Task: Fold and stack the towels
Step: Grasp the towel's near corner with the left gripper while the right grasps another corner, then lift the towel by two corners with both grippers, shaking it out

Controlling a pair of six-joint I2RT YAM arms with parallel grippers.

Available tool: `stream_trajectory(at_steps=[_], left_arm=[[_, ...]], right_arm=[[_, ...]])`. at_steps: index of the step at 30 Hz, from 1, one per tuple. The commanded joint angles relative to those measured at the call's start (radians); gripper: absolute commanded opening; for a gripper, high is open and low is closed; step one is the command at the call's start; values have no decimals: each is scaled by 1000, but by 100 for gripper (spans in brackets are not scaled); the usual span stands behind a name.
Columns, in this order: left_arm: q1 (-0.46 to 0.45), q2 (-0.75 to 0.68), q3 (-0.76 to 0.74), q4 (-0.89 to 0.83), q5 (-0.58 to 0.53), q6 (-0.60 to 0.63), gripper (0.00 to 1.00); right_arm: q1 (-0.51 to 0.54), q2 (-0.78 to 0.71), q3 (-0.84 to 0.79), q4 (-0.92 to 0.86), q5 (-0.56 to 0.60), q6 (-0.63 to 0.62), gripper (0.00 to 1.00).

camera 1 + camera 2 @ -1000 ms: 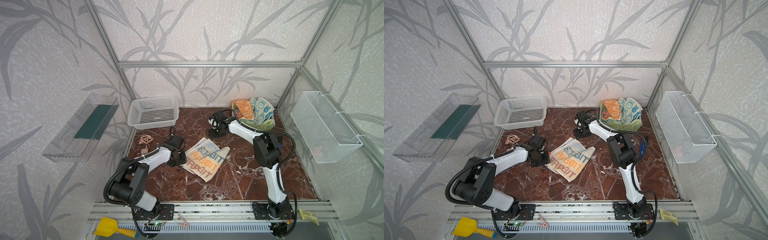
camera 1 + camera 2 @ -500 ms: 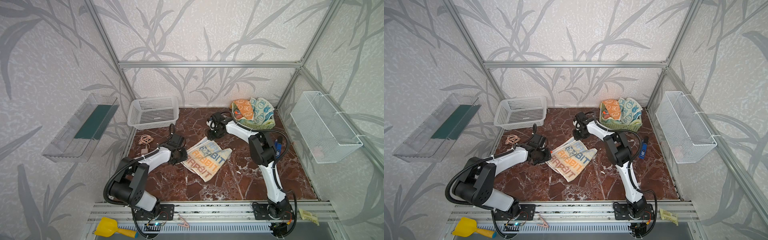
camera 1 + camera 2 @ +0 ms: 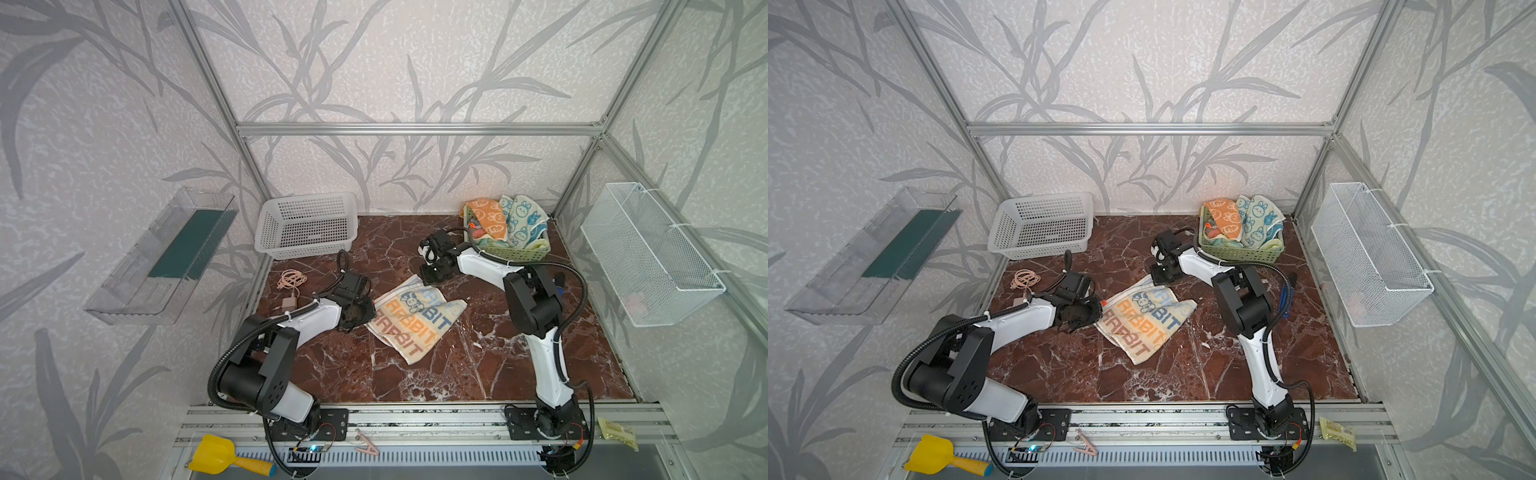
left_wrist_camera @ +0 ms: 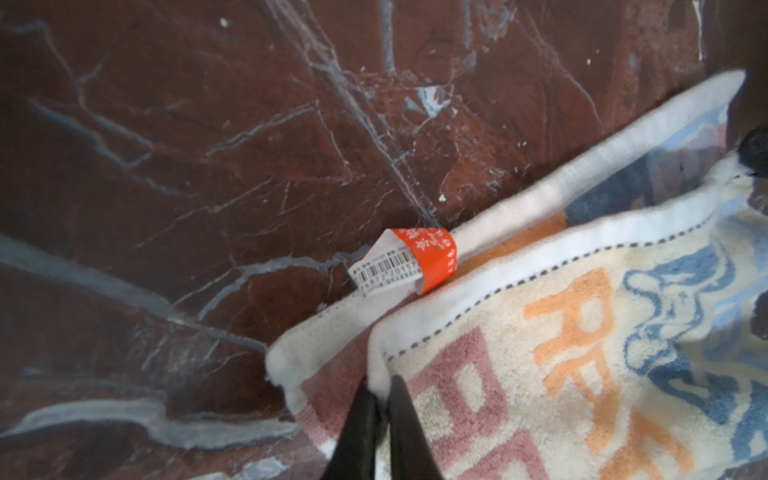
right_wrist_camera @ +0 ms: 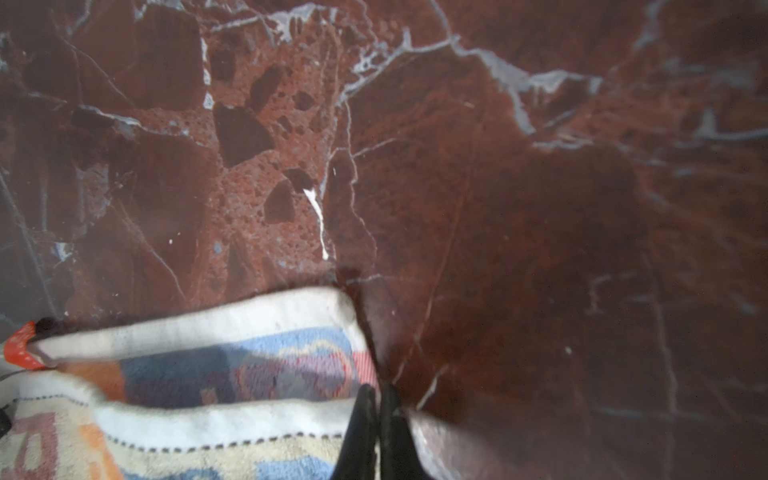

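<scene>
A cream towel with orange and blue RABBIT lettering (image 3: 415, 318) (image 3: 1146, 322) lies folded over on the red marble floor, mid-table. My left gripper (image 3: 369, 312) (image 4: 380, 386) is shut on the top layer's corner at the towel's left end. My right gripper (image 3: 430, 279) (image 5: 376, 392) is shut on the towel's far corner. An orange barcode tag (image 4: 432, 257) sticks out from the towel's hem. In the green basket (image 3: 517, 251) at the back right lie an orange bunny towel (image 3: 486, 214) and a pale towel with blue bunnies (image 3: 521, 216).
A white perforated basket (image 3: 307, 226) stands at the back left. A coiled pink cable with a plug (image 3: 291, 282) lies by the left wall. A wire basket (image 3: 648, 253) hangs on the right wall and a clear shelf (image 3: 162, 253) on the left.
Both grippers have closed on the lettered towel's corners. The right gripper came down and slightly toward the front onto the far corner; the left stayed at the left end.
</scene>
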Motion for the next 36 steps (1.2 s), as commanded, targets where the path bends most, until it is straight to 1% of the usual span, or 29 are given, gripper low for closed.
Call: stream_trajectory(at_steps=[1,4,9,11,15,18,19,20,23,27,31,36], left_arm=[[-7,-46,-20,33,-1,34,0],[-20,-112,-10,17,-7,76,0],[-32,-283,27,-8,-18,148,0],[-32,-351,47,1,21,189,0],[-35,-453,74,88,112,257,0],[-39,-510,136,78,118,308,0],[-41,-525,158,65,103,326,0],[-43,-541,178,54,85,346,0],[-50,-590,237,23,76,393,0],[-72,-667,337,-23,93,400,0],[-108,-708,461,-101,106,396,0],[-141,-713,610,-174,123,395,0]], right_arm=[[1,-131,-35,74,46,-3,0],[4,-204,-70,76,36,-6,0],[10,-379,-177,124,73,-6,0],[10,-456,-213,144,92,-13,0],[14,-632,-228,130,129,-34,0],[20,-753,-233,128,157,-55,0],[25,-791,-231,124,176,-61,0],[30,-827,-226,118,183,-71,0],[48,-913,-187,68,190,-96,0],[99,-1018,-139,11,216,-130,0],[165,-1084,-54,-83,226,-151,0],[257,-1139,76,-176,282,-189,0]])
